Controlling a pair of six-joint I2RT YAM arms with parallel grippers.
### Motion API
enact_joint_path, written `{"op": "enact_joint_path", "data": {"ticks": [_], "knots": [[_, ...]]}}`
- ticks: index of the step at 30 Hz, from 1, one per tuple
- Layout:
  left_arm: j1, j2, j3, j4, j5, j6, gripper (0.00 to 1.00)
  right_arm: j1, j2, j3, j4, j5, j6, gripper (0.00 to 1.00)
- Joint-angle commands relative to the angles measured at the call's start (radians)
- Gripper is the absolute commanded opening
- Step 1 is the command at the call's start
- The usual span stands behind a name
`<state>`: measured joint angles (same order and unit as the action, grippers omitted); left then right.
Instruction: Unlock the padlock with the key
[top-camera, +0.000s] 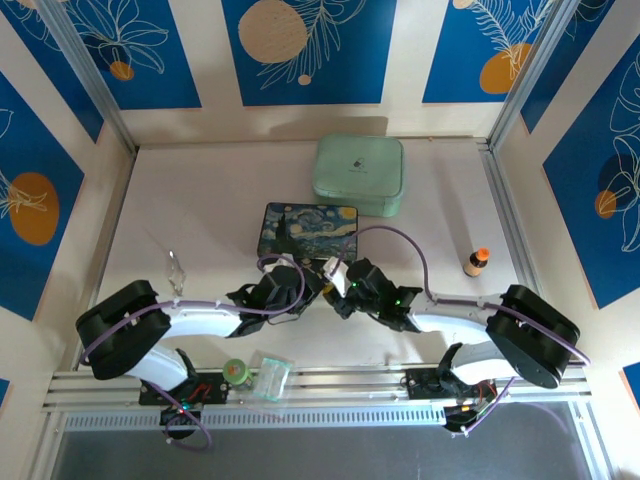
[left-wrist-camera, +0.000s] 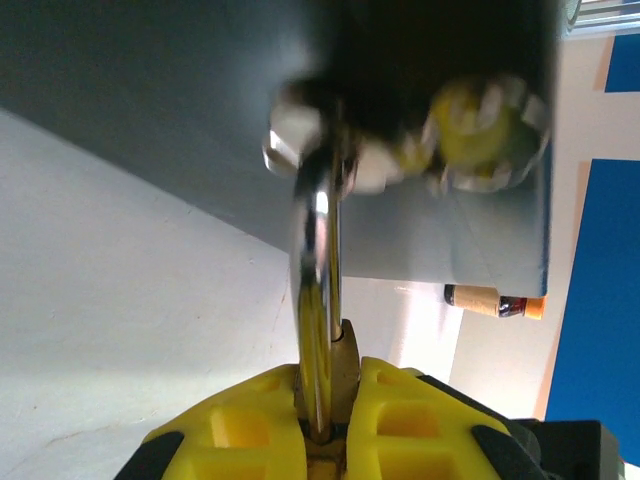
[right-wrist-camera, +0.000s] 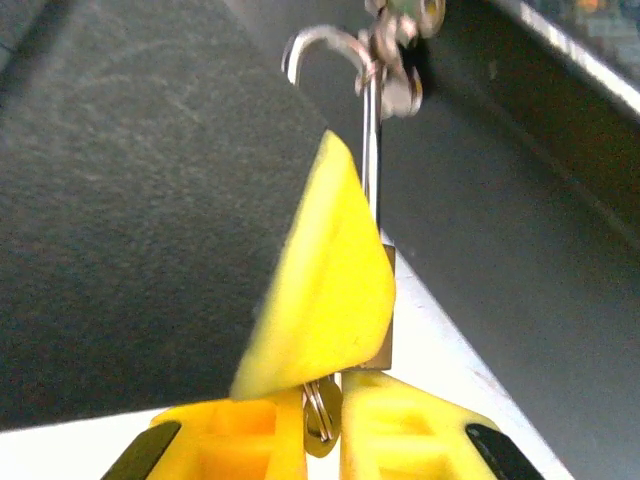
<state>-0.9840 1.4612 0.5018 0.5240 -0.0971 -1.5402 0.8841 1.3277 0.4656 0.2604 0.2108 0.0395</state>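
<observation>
padlock (left-wrist-camera: 318, 290) body mostly hidden in left hand (left-wrist-camera: 330, 388), key (right-wrist-camera: 318, 415) largely buried in right hand (right-wrist-camera: 322, 402), metal cluster (left-wrist-camera: 400, 150) blurred

Painted box (top-camera: 308, 228) blocks beyond the left pincer (top-camera: 320, 284); bare table (top-camera: 200, 205) lies farther left.

Silver-shackled brass padlock (left-wrist-camera: 344, 362) in left gripper (left-wrist-camera: 331, 388); pale key (right-wrist-camera: 318, 425) in right gripper (right-wrist-camera: 322, 400).

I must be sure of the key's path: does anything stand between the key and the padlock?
Yes, probably: a yellow finger of the left gripper, clamped on the padlock, lies just ahead of the key in the right gripper. Nothing else visible.
</observation>
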Motion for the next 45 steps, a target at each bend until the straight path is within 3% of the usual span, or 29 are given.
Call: {"op": "enact_joint_path", "data": {"ticks": [1,4,15,17,21,26,28,33,36,45], "knots": [[-0.001,-0.023,-0.009,0.073,0.031,0.003,0.00,-0.073,-0.022,0.010,0.017,-0.148,0.076,0.12],[-0.001,-0.022,-0.023,0.091,0.030,-0.006,0.00,-0.144,-0.009,0.014,-0.008,-0.261,0.129,0.12],[-0.001,-0.006,-0.027,0.108,0.048,-0.010,0.00,-0.282,-0.007,-0.038,0.064,-0.468,0.276,0.12],[-0.001,-0.004,-0.025,0.107,0.049,-0.011,0.00,-0.241,-0.019,-0.029,0.030,-0.386,0.243,0.11],[0.000,0.001,-0.015,0.104,0.053,-0.010,0.00,-0.099,-0.035,-0.009,-0.021,-0.092,0.135,0.11],[0.000,0.006,-0.008,0.099,0.054,-0.010,0.00,-0.035,-0.043,0.002,-0.026,0.031,0.083,0.11],[-0.001,0.008,-0.008,0.101,0.054,-0.011,0.00,-0.062,-0.038,0.014,-0.040,-0.032,0.116,0.11],[-0.001,0.008,-0.017,0.115,0.054,-0.016,0.00,-0.276,-0.028,-0.012,0.042,-0.473,0.370,0.11],[-0.001,0.008,-0.029,0.133,0.048,-0.023,0.00,-0.346,0.002,-0.004,0.045,-0.610,0.493,0.11],[-0.001,0.032,-0.035,0.183,0.059,-0.040,0.00,-0.420,0.026,-0.007,-0.016,-0.662,0.598,0.13]]}}
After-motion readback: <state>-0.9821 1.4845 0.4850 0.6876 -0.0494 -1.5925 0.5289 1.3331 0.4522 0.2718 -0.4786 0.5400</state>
